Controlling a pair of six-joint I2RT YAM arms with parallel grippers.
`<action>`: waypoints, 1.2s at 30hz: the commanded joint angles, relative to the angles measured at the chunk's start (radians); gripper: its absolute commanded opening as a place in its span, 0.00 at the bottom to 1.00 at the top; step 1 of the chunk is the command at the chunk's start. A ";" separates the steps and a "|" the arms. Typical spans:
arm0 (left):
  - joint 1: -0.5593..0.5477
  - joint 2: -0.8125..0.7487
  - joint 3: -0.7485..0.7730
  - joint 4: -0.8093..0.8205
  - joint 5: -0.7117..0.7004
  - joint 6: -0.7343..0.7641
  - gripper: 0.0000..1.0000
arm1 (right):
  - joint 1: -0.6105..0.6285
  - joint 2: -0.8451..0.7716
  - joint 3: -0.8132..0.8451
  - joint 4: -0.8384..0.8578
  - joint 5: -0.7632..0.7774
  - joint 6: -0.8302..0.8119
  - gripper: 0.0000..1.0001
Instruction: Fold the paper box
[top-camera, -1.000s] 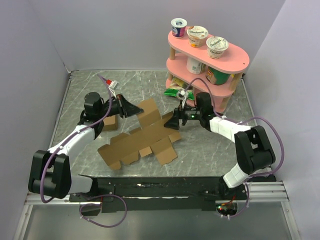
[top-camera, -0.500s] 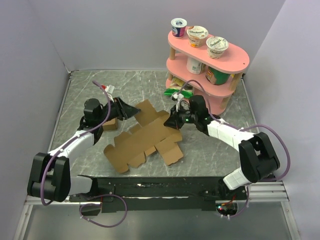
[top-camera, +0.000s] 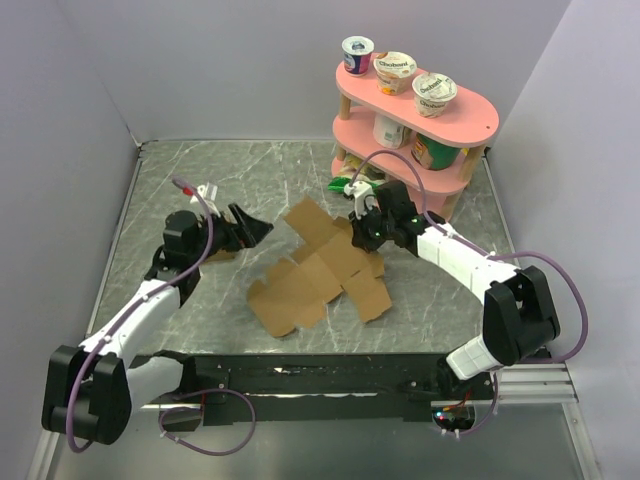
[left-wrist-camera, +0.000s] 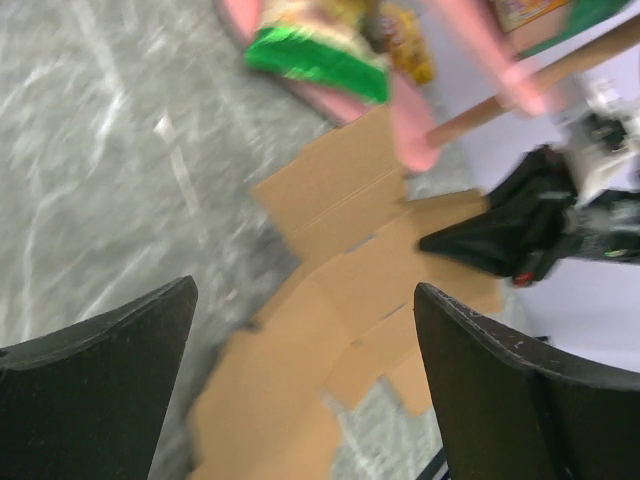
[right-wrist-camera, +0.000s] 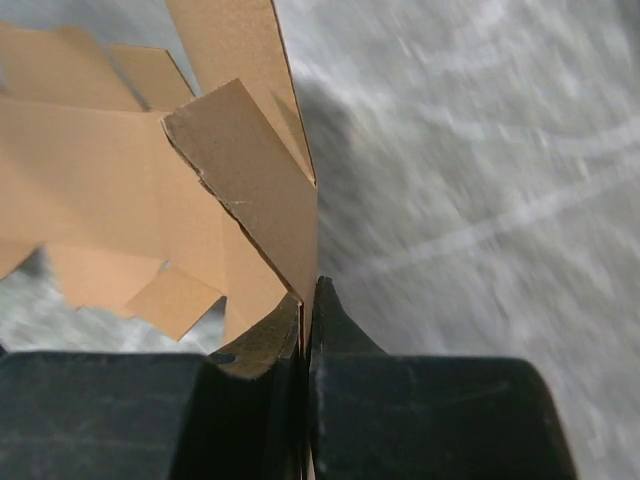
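Pinching the box's right edge mid-table, the right gripper is clamped; the left gripper gapes wide, just clear of it.

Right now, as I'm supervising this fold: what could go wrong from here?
1. The right jaws pinch only an edge of the paper box; a pull may tear it or slip off.
2. The left jaws stand open, off the sheet; unpinned, it may slide rather than crease.
3. The right arm works near the pink shelf; a swing might knock it.
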 joint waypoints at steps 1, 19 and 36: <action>-0.043 0.009 -0.105 -0.069 -0.098 0.017 0.96 | 0.013 -0.007 0.086 -0.131 0.182 -0.073 0.03; -0.199 0.222 -0.161 0.055 -0.026 0.016 0.74 | 0.151 0.099 0.275 -0.250 0.486 -0.130 0.03; -0.408 0.211 -0.266 0.282 -0.068 -0.162 0.53 | 0.428 0.150 0.214 -0.158 0.851 0.047 0.04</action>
